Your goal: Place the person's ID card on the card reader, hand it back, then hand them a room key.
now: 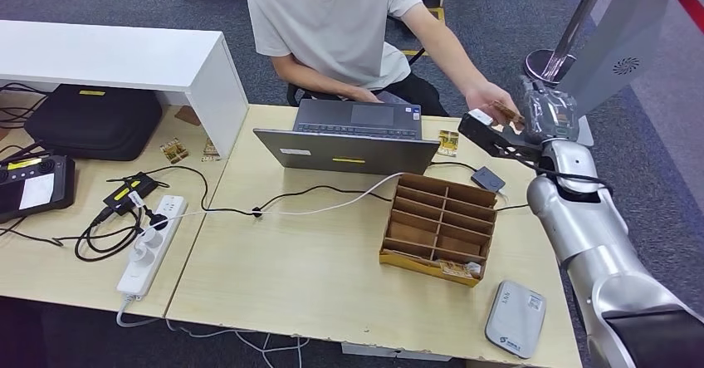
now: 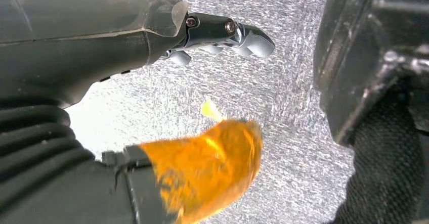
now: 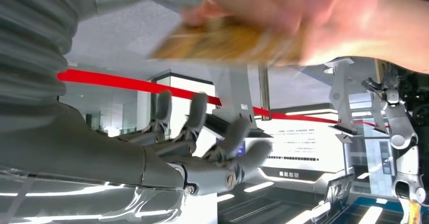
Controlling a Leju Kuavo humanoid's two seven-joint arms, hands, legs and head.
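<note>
Card (image 1: 504, 110) in the person's hand (image 1: 490, 100) looks thin, stiff, light and slick, best pinched by its free edge, and the right hand (image 1: 498, 139) waits spread wide, holding nothing.

Open grey laptop (image 1: 353, 135) is set at the table's (image 1: 315, 277) far edge, lid toward the camera. A cardboard compartment organizer (image 1: 440, 228) is placed just in front of it, to the right. A white cable (image 1: 332, 206) is run from behind the organizer to a white power strip (image 1: 152, 245) on the left. A black bag (image 1: 93, 121) is tucked under a white shelf (image 1: 124, 56). A black controller (image 1: 33, 185) is seen at far left.
</note>
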